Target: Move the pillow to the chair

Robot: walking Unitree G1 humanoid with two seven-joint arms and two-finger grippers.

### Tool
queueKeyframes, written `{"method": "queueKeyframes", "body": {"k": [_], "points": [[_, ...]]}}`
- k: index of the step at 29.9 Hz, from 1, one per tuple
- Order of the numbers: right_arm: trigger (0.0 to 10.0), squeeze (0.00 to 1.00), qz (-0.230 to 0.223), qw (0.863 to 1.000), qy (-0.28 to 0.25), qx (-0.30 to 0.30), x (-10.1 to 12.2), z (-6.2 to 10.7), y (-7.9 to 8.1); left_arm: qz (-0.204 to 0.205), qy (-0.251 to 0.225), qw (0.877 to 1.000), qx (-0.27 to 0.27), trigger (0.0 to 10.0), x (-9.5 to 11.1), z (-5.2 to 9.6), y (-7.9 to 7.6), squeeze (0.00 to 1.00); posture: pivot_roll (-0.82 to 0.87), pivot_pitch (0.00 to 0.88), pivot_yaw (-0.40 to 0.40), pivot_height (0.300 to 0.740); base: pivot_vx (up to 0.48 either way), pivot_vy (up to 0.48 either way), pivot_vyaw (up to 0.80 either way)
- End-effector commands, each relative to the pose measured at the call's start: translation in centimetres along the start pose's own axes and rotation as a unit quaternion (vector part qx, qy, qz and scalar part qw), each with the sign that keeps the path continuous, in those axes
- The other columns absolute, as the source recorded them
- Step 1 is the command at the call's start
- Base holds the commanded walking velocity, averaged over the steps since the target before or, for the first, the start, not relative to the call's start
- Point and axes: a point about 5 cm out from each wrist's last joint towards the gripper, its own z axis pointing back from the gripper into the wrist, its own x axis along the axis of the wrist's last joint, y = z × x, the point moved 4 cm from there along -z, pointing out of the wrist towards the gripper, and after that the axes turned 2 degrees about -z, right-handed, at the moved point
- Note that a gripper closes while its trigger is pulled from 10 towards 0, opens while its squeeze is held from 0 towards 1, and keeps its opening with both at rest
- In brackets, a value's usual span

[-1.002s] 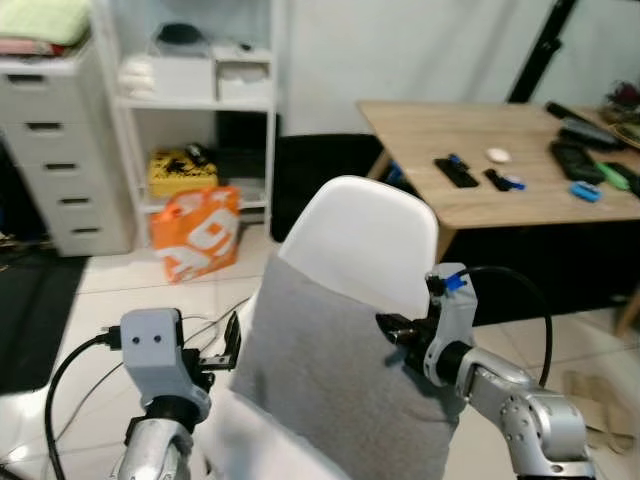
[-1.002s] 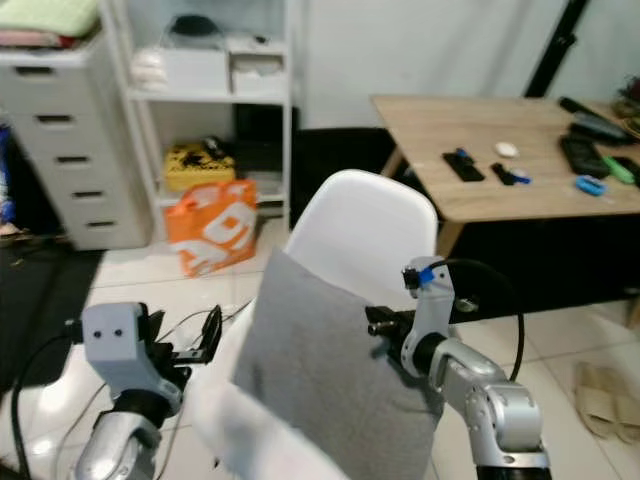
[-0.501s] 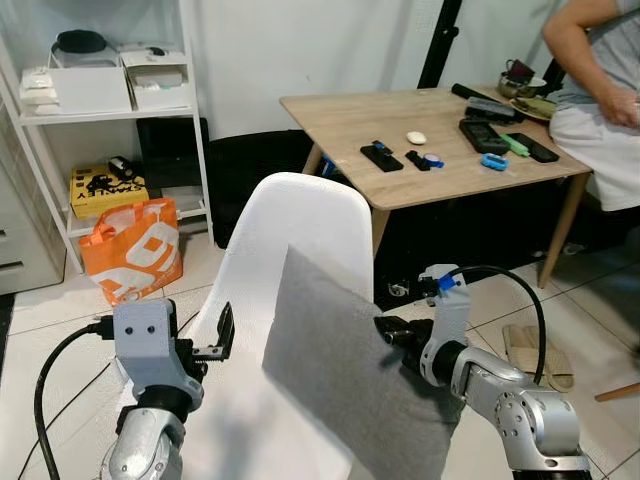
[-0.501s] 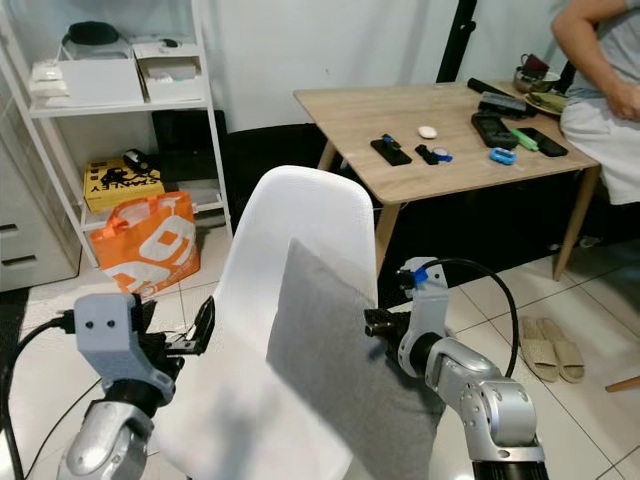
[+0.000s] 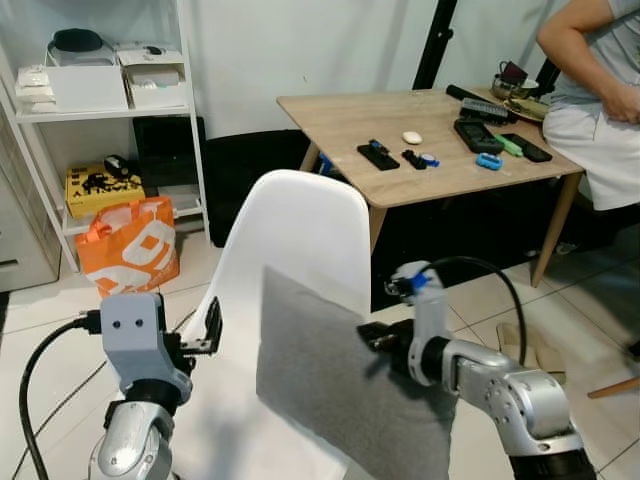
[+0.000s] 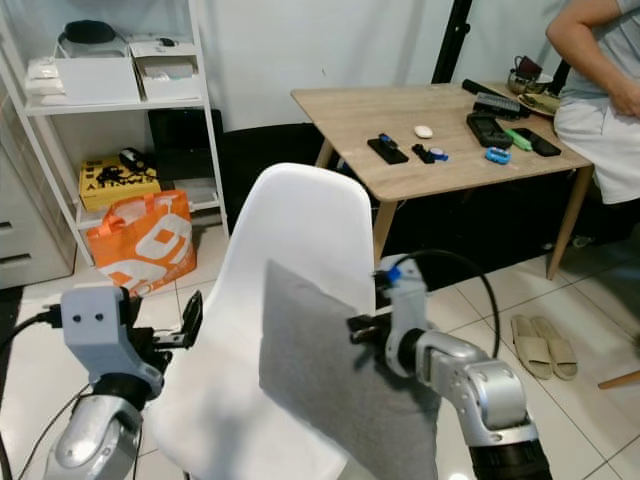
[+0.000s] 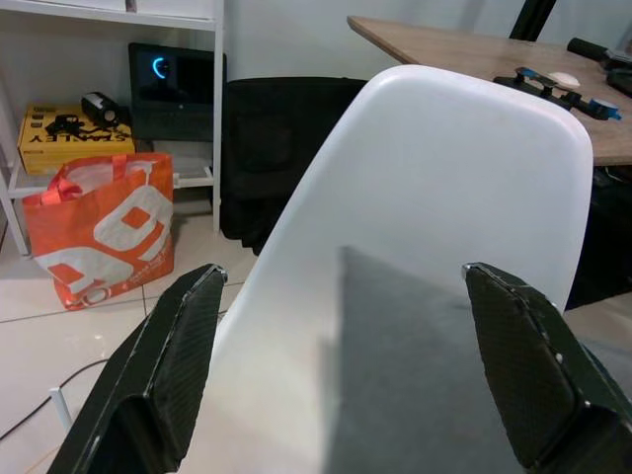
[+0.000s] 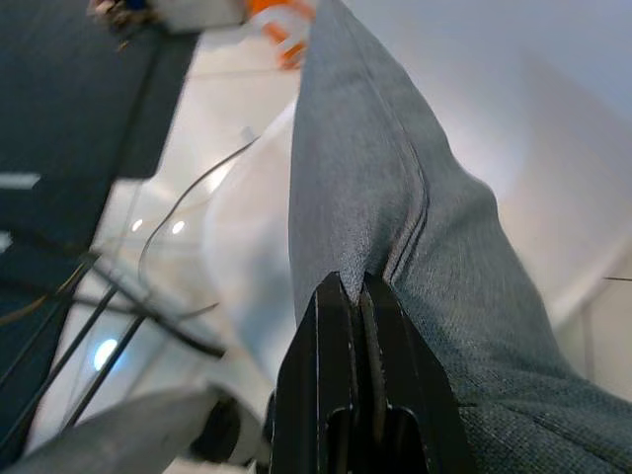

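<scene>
Grey fabric pillow (image 5: 340, 385) stands upright over the seat of the white moulded plastic chair (image 5: 295, 230), against its backrest. Right pincer (image 5: 374, 338) is clenched on the pillow's edge. Left pincer (image 7: 341, 370) is released, beside the chair.

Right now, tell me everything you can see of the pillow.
The pillow is a flat grey woven-fabric cushion with a seam along its edge. It stands on edge, tilted, over the seat of the white chair, in front of the backrest. The right gripper pinches its edge with jaws shut. Whether it rests on the seat is unclear.
</scene>
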Motion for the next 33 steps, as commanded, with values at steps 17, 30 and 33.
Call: {"method": "queueKeyframes", "body": {"k": [17, 30, 33], "points": [[10.0, 0.00, 0.061, 0.997, 0.028, 0.034, 1.2, 0.5, 1.6, 0.026, 0.000, 1.000, -0.012, 10.0, 0.9, 0.0, -0.1, 0.00, -0.15, 0.040, -0.111, 0.601, 0.000, 0.000, 0.00], [10.0, 0.00, 0.134, 0.955, -0.059, -0.260, 7.9, 2.2, -9.1, 0.028, 0.004, 1.000, -0.014, 10.0, 1.0, 0.0, 0.0, 0.00, -0.15, 0.057, -0.103, 0.566, 0.000, 0.000, 0.00], [10.0, 0.00, 0.171, 0.895, -0.046, -0.409, 9.8, 5.3, -14.0, 0.026, 0.005, 1.000, -0.014, 10.0, 1.1, 0.0, 0.1, 0.00, -0.14, 0.065, -0.098, 0.566, 0.000, 0.000, 0.00]]}}
